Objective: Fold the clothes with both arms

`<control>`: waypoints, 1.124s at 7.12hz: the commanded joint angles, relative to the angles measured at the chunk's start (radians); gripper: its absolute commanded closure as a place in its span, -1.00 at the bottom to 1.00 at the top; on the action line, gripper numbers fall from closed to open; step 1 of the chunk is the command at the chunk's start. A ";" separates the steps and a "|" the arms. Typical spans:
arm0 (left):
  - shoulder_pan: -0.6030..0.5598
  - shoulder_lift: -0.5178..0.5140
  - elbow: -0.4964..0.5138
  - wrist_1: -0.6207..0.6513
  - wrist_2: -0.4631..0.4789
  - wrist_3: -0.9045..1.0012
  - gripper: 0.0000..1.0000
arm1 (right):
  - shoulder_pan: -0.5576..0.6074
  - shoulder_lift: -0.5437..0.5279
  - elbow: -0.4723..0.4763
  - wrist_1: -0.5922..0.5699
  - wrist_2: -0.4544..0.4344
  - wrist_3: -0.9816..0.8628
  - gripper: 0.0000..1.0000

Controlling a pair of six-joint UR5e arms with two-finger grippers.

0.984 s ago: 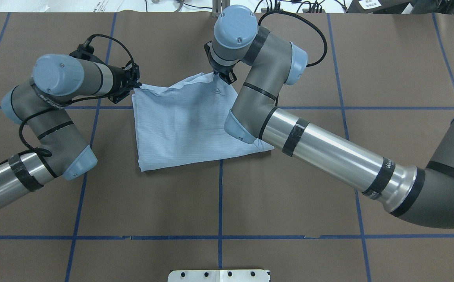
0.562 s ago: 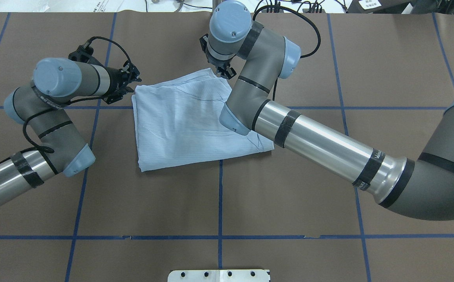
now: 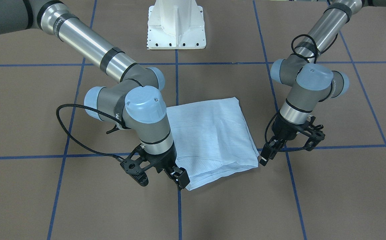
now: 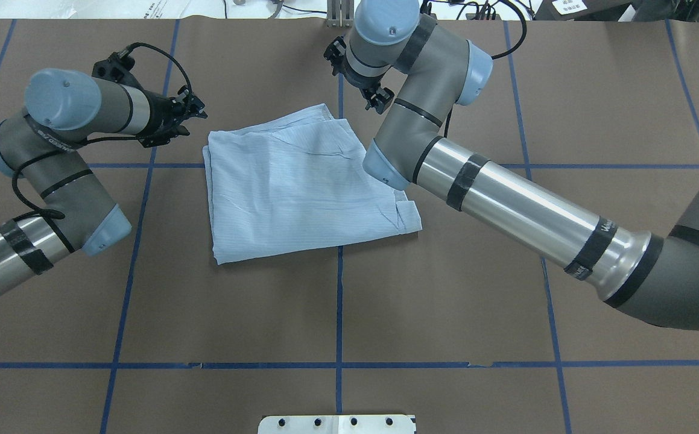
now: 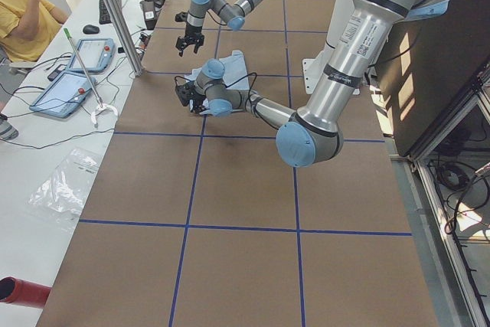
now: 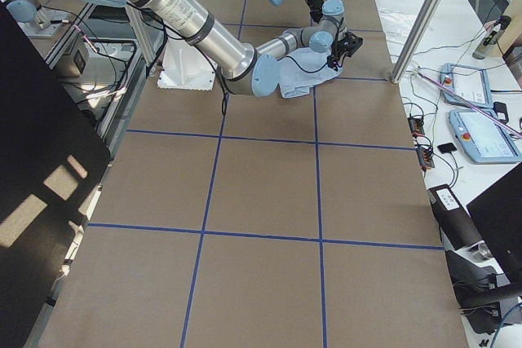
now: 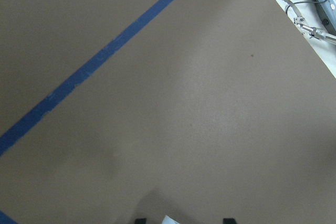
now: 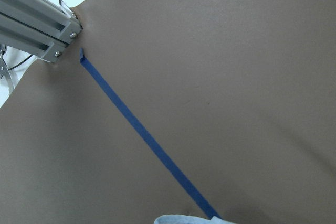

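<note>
The shirt (image 4: 301,187) lies on the table (image 4: 445,313) as a flat, roughly square packet near the middle of the far half, straddling a blue tape line (image 4: 338,301), with no sleeve or collar showing, so the folding looks to be mostly done; what is left, by my judgement, is small: the layers along the far edge do not line up, some creases run across the top, and a little flap sticks out at the near right corner, so one more fold or a tidy-up may be wanted before the arms draw clear. Neither arm holds the cloth. The left arm (image 4: 66,181) comes in from the near left, doubles back at the elbow and holds its wrist pointing mostly downward, near the far left corner of the shirt; the left fingers (image 3: 264,154) sit low, just beside that corner but apart from it, and the wrist view shows both tips spread with nothing gripped. The right arm (image 4: 506,199) reaches diagonally across, its forearm passing over the shirt's right edge, wrist turned downward; the right fingers (image 3: 181,175) hang near the far right corner, parted wide and empty, off the cloth as seen from overhead
</note>
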 commanded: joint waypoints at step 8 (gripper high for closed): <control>-0.412 0.406 -0.142 0.017 -0.426 1.345 -1.00 | 0.304 -0.794 0.836 -0.475 0.268 -1.132 -1.00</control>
